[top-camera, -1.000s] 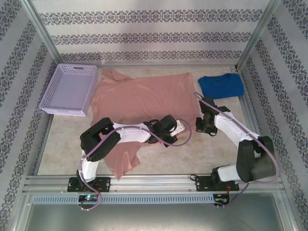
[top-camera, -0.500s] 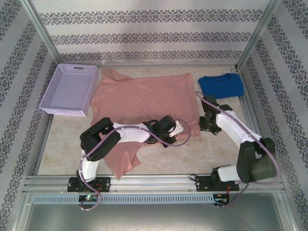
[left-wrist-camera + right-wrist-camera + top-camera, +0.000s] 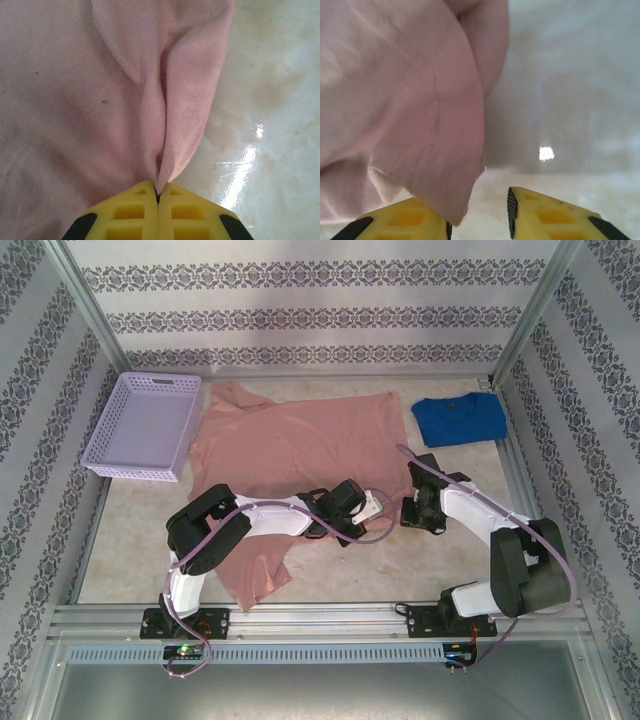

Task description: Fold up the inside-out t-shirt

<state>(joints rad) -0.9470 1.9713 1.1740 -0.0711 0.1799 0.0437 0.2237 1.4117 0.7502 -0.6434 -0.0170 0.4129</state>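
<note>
Two arms reach in over a pink t-shirt that lies spread across the middle and back of the table. A lilac basket touches its left edge, and a blue t-shirt lies just beside its far right corner. One part of the pink cloth trails toward the near edge, passing under the left arm. The left gripper sits low at the shirt's near right edge. Seen from its wrist, the yellow fingers are pressed tight together on a pinch of the pink fabric, which rises from the tips in a narrow ridge with folds falling to either side. The cloth covers the left of that view and bare, glossy table shows on the right. The right gripper is close by, just to the right of the left one, at the shirt's right hem. Its fingers stand apart with a clear gap between them and grasp nothing. A loose corner of the pink cloth hangs in front of its left finger, while the other finger is bare above the pale table.
</note>
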